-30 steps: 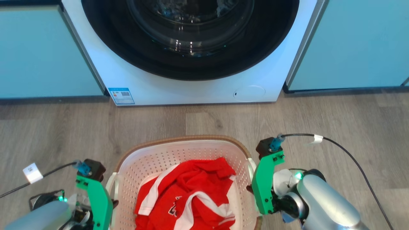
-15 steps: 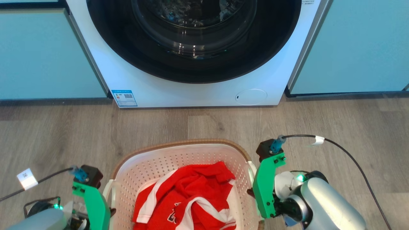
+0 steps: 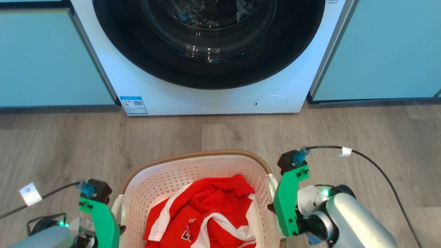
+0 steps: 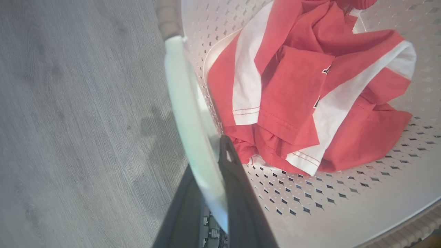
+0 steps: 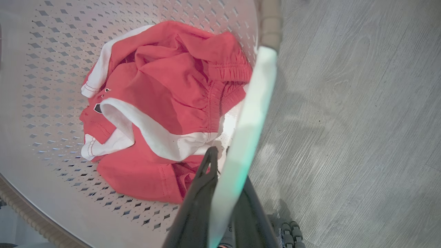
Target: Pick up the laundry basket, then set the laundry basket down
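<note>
Laundry basket [image 3: 193, 155]: over the floor [image 3: 69, 144], mid-width and towards its near edge, well apart from the washing machine [image 3: 206, 101] at the floor's far edge; loaded with a crumpled red-and-white garment [image 3: 203, 210].
Left gripper [image 4: 210, 151]: fingers [image 4: 234, 179] clamped on the left handle [image 4: 191, 117], one on each side of the white band.
Right gripper [image 5: 227, 162]: fingers [image 5: 200, 193] likewise clamped on the right handle [image 5: 249, 117], pinching it from inside and outside.
Done: grasp on both handles, judged complete and even.
Contact with floor: hidden beneath the basket; no telling resting from just raised.
Left to do: probably the lift itself, or the rest of it, then lowering level onto the floor and letting go of both handles.
Edges: brown rim band curving just beside each handle end; perforated walls sloping inward below the fingers.
Open room: bare floor ahead up to the washing machine and wide on both sides; pale blue cabinets [image 3: 41, 58] only along the far edge.
Watch: right cable [image 3: 372, 165] and left cable [image 3: 51, 189] trailing over the floor beside the arms, a likely snag during sideways moves.
</note>
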